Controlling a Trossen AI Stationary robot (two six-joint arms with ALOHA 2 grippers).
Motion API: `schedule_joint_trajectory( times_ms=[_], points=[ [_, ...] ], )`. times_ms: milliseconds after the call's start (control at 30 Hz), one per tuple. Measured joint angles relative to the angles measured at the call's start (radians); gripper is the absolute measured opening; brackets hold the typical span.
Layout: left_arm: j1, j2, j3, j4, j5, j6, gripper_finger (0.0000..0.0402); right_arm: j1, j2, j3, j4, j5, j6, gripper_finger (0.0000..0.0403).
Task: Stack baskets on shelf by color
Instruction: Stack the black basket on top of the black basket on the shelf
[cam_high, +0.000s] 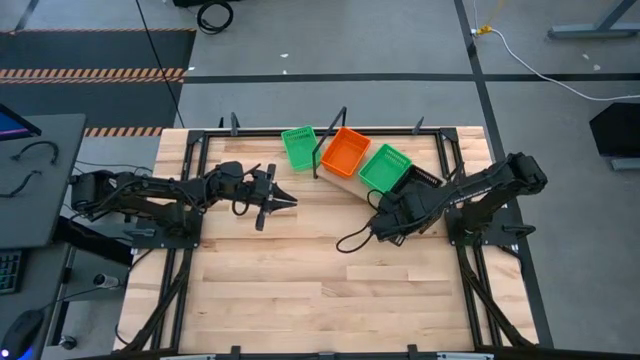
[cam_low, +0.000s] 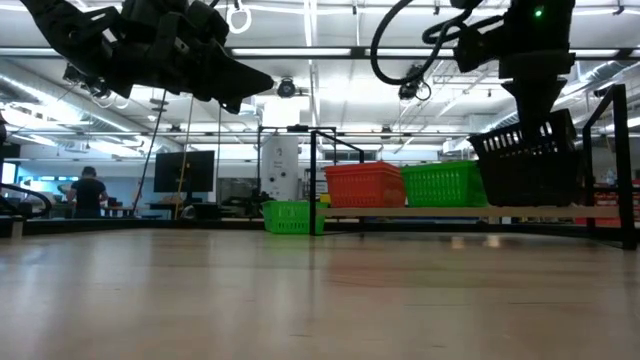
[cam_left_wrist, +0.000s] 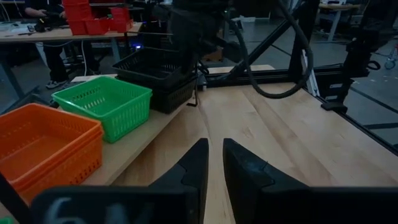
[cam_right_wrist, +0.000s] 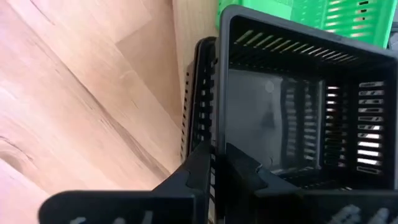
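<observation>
On the pale shelf stand orange baskets in a stack, a green basket and black baskets. The top black basket sits tilted in the lower black one. My right gripper reaches steeply down to the top basket's near wall and is shut on it. Another green basket rests on the tabletop beside the shelf's left end. My left gripper hovers above the table, left of the shelf, fingers almost together, holding nothing. My right gripper pinches the top black basket's slotted side wall at its rim, one finger inside the basket and one outside. The fingers come from above, slanting down. The basket is tilted, its lower part nested in the black basket beneath.
A black metal frame runs around the tabletop and stands close behind the shelf. A black cable loops in the air above the table near my right gripper. Bare wood fills the table's near half.
</observation>
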Motion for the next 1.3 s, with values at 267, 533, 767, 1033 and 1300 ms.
schedule_joint_trajectory(
  times_ms=[267,533,767,1033,1300],
  points=[
    [0.0,0.0,0.0,0.0,0.0,0.0,0.0053,0.047,0.0,0.0,0.001,-0.001,0.043,0.0054],
    [0.0,0.0,0.0,-0.009,0.0,0.0,0.0061,0.089,-0.002,0.001,-0.057,0.04,0.097,0.01],
    [0.0,0.0,0.0,-0.009,-0.006,0.0,0.0056,0.137,-0.005,0.063,0.021,0.061,0.056,0.0124],
    [-0.005,0.0,0.0,-0.03,-0.011,0.0,0.0064,0.155,-0.005,0.069,0.064,0.056,0.094,0.0124],
    [-0.005,0.0,0.0,-0.03,-0.011,-0.002,0.0062,0.151,0.033,0.065,0.314,-0.05,0.031,0.0121]
  ],
)
